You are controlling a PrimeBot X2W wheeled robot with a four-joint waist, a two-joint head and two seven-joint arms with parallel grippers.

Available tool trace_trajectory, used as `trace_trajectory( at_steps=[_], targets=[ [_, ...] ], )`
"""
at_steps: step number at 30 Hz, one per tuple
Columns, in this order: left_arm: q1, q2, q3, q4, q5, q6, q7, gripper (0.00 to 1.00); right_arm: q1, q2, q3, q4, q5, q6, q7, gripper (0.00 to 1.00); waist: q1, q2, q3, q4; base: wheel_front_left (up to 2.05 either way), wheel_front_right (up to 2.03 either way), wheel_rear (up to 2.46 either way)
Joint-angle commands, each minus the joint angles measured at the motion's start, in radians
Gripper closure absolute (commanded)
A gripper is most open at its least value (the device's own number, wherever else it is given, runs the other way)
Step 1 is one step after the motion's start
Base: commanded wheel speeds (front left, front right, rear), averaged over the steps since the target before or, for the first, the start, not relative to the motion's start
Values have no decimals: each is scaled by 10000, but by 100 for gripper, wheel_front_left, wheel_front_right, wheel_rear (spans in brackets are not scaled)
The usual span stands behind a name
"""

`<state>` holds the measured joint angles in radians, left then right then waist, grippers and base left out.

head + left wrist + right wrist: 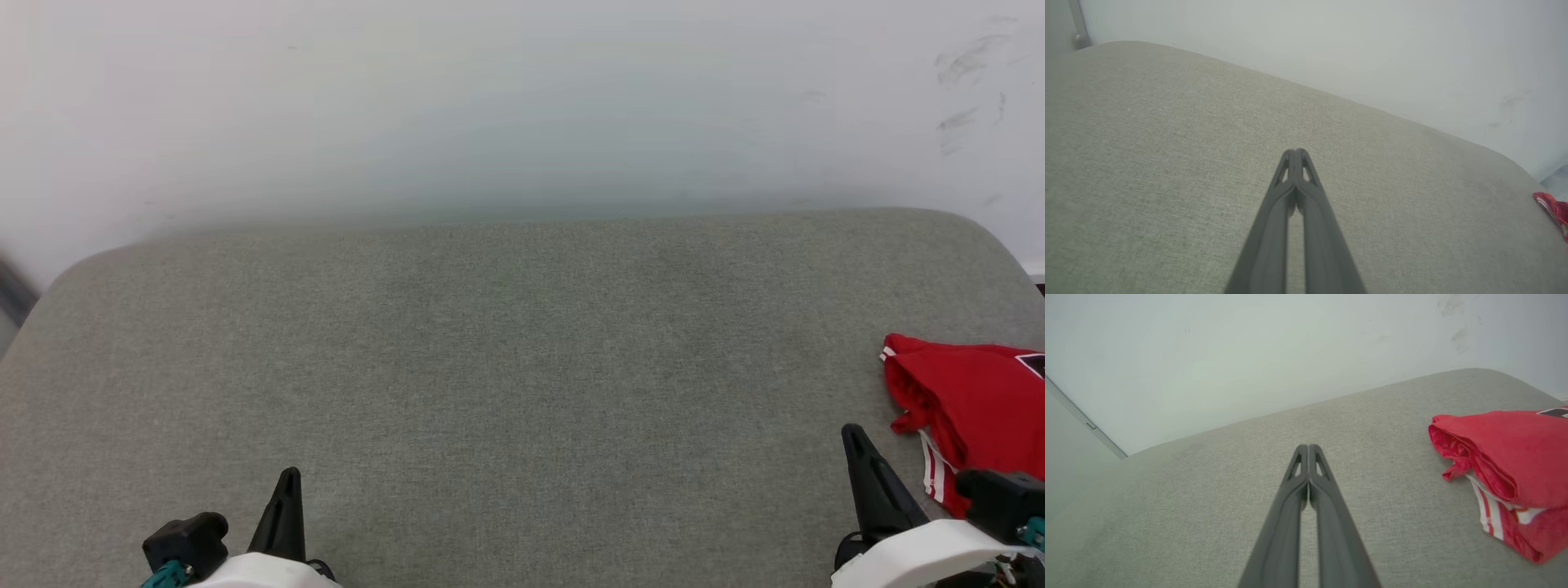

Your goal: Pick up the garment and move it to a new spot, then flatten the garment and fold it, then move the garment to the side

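Where the garment lies: the garment (971, 400) sits as a folded bundle at the right end of the cushion (506, 343), partly cut off by the head view's right edge. Its striped trim shows along the near side and a rolled red fold faces the middle.
Left gripper: the left gripper (1295, 152) hangs over bare upholstery, well apart from the garment, fingers pressed together with nothing between them.
Right gripper: the right gripper (1308, 447) is near the bundle's left side and apart from it, fingers likewise closed on nothing.
Stage (a judgement): the fold looks made and the bundle already off to the side, so little seems left to do.
Risk, snagging: the right arm's wrist overlaps the trim in the head view, and whether it touches cannot be told. A careless swing there could drag a thin layer and open the fold.
Risk, falling: the bundle lies close to the cushion's rounded right end, so an outward nudge might slide it off.
Risk, springing: the loose red flap at the bundle's left edge looks unpressed, and light fabric like this may unroll on its own.
Surface: grey-green woven upholstery, soft-looking, with rounded corners.
Room: a white wall (522, 98) rises right behind the cushion, with dark scuffs (967, 61) at its upper right.
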<state>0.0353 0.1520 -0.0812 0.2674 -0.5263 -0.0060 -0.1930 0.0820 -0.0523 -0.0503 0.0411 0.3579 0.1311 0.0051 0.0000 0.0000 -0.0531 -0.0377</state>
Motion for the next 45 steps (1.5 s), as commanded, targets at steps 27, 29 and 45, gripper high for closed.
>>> trace_trajectory(
  at_steps=[27, 29, 45],
  targets=[
    [-715, -322, 731, -213, -3863, -461, 1064, 100, -896, 11, -246, 628, 4482, -2, 390, 100, 0, 0, 135, 90, 0, 0, 0],
    [-744, -348, 773, -215, -4099, -487, 1130, 100, -944, 12, -259, 673, 4749, -2, 412, 100, 0, 0, 145, 97, 0, 0, 0],
    [-949, -515, 1084, -227, -5818, -686, 1637, 100, -1195, 15, -358, 1019, 6729, -2, 585, 100, 0, 0, 225, 151, 0, 0, 0]
  ],
)
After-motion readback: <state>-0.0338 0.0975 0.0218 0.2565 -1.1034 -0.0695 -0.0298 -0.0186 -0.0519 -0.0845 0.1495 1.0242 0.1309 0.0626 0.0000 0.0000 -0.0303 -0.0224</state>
